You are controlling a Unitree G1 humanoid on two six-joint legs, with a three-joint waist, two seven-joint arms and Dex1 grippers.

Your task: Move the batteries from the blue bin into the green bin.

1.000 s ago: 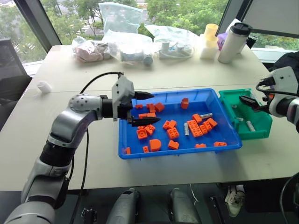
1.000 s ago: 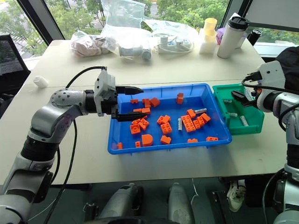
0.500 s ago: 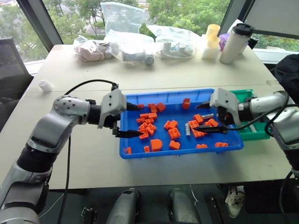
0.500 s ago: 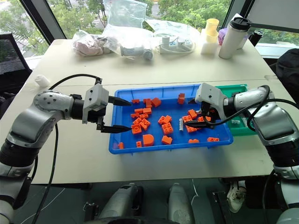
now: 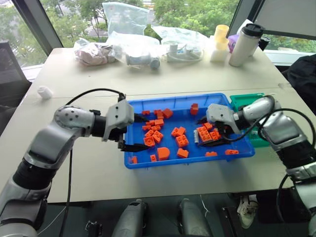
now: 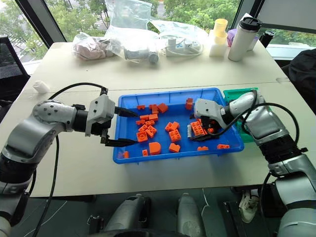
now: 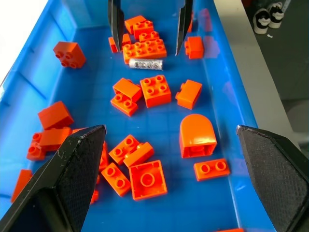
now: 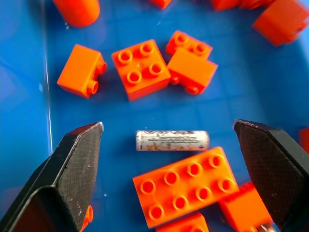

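The blue bin (image 5: 173, 100) sits mid-table, scattered with orange bricks (image 5: 180, 141). One of the batteries (image 8: 172, 140), a silver cylinder, lies flat on the bin floor beside a long orange brick (image 8: 186, 183); it also shows as the battery (image 5: 196, 138). My right gripper (image 5: 200, 132) is open and points down into the bin, one finger on each side of that battery and apart from it. My left gripper (image 5: 142, 131) is open and empty, over the bin's left end. The green bin (image 5: 247, 100) stands against the blue bin's right end, mostly hidden behind my right arm.
Along the table's far edge lie plastic bags (image 5: 133, 44), a yellow-capped bottle (image 5: 220, 43) and a white tumbler with a black lid (image 5: 244, 44). A small white cap (image 5: 44, 92) lies at far left. Bare tabletop runs in front of the bins.
My right gripper swung left from over the green bin into the blue bin and sank around the battery, still open. My left gripper drew back a little toward the bin's left edge.
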